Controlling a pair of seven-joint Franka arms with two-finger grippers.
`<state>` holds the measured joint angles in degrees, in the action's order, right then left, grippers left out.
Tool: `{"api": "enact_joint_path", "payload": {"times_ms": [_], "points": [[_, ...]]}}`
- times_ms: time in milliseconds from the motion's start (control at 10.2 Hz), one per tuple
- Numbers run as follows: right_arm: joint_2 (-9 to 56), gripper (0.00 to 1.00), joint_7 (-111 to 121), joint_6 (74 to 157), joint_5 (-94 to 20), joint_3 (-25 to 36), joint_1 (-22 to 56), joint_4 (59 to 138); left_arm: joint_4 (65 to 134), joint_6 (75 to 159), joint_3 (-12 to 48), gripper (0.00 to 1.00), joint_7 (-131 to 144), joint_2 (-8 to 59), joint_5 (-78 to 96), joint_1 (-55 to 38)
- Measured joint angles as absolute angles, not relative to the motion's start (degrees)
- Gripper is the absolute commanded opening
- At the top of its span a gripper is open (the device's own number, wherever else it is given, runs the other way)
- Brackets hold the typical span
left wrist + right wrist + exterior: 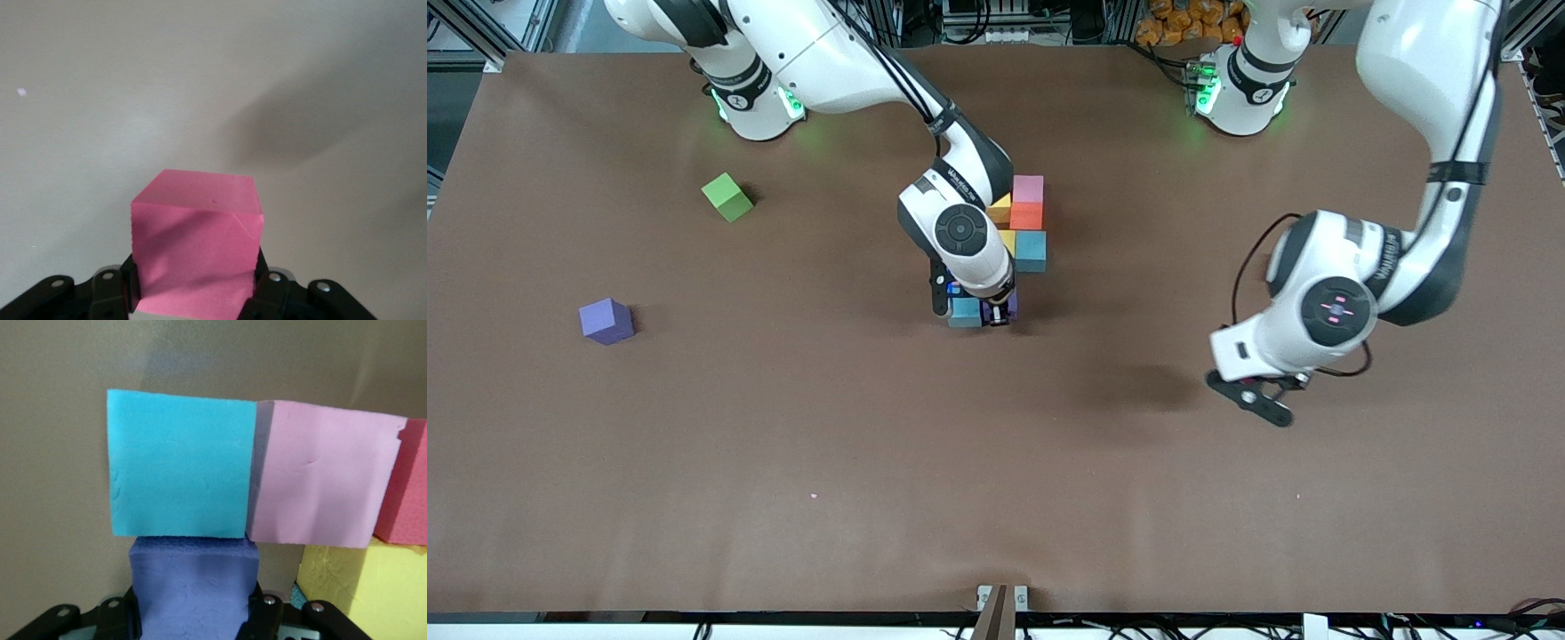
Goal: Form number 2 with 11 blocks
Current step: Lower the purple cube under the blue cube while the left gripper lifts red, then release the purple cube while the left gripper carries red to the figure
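Blocks (180,463) matte foam; table (783,444) matte brown cloth.

The right arm (960,233) hides much of the number 2 (1024,224); its cube count stays unclear.

Right gripper (989,313) sits low at the near edge of the block cluster (1028,222), arm covering the cluster's right-arm-end flank. Cluster's left-arm-end flank open. Loose purple cube (607,321) and green cube (727,197) stand well apart; wide bare table (996,498) between and nearer.

Pink cube (195,233), purple cube (193,580), green cube (727,196), brown table (783,462).
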<state>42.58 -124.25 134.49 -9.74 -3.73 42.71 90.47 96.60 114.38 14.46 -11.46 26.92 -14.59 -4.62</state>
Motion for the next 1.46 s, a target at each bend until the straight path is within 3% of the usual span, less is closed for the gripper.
{"api": "enact_joint_path", "payload": {"times_ms": [586,684,781,879,1465], "points": [[42.58,0.36,-124.10,134.80,-8.61,-3.35,42.73,90.60,110.83,117.77,25.01,0.00,-11.78,20.29,-19.77,-4.87],[42.58,0.40,-124.07,134.86,-8.57,-3.32,42.73,90.60,112.87,118.17,27.02,0.00,-11.78,19.66,-21.42,-4.82],[42.58,0.80,-124.06,134.93,-8.56,-3.29,42.74,90.62,114.21,118.43,28.65,0.00,-11.78,19.46,-21.93,-4.81],[42.58,1.00,-124.05,135.01,-8.55,-3.25,42.74,90.63,115.06,118.73,30.05,0.00,-11.80,19.46,-22.15,-4.79],[42.18,1.00,-124.03,135.20,-8.53,-3.18,42.74,90.18,116.85,121.20,35.50,0.00,-14.57,19.82,-22.26,-3.15]]}}
